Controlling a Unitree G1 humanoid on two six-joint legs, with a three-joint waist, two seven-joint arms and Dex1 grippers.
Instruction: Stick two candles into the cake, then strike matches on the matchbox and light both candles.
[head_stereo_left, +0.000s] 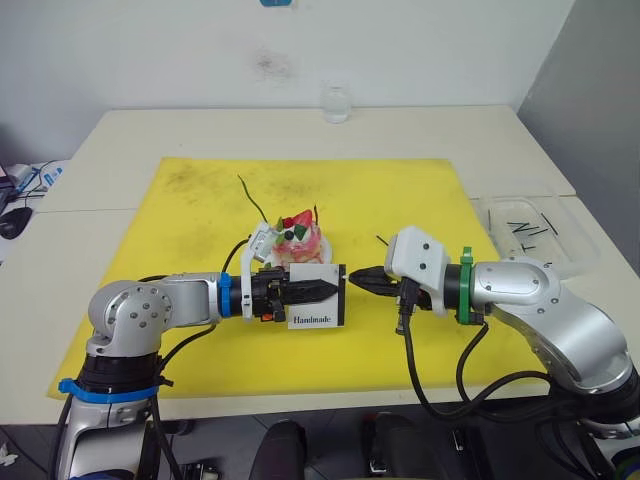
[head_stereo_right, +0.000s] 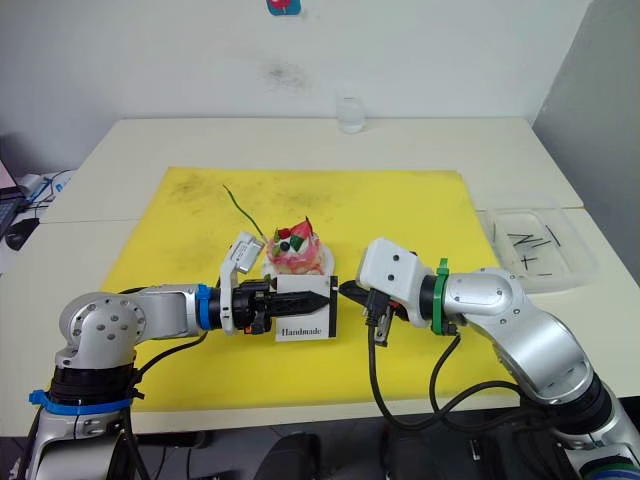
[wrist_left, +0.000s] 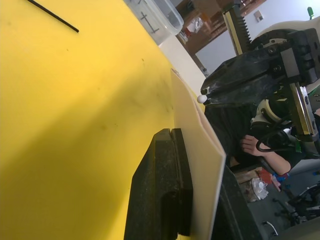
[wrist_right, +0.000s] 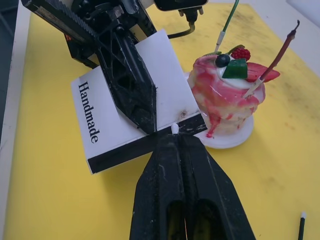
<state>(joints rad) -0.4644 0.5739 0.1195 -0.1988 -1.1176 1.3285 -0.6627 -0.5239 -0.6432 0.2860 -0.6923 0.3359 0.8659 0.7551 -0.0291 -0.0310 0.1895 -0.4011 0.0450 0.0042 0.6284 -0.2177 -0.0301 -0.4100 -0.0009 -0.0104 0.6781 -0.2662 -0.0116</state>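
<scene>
Right gripper (wrist_right: 176, 134) pinches a match (wrist_right: 174, 129), tip touching the matchbox (wrist_right: 135, 105) strip; left gripper (head_stereo_left: 325, 289) clamps the box upright.

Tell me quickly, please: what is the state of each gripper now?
Left gripper: closed on the matchbox, held upright.
Right gripper: closed on a match, its white head at the dark striking strip.

A pale cream table (head_stereo_left: 500, 130) stands against a plain white wall (head_stereo_left: 150, 50) marked by a faint dark smudge (head_stereo_left: 272, 66). A scuffed yellow mat (head_stereo_left: 200, 200) covers the middle of the tabletop. A grey wall (head_stereo_left: 600, 90) closes the right side. Even light falls across the scene.
</scene>
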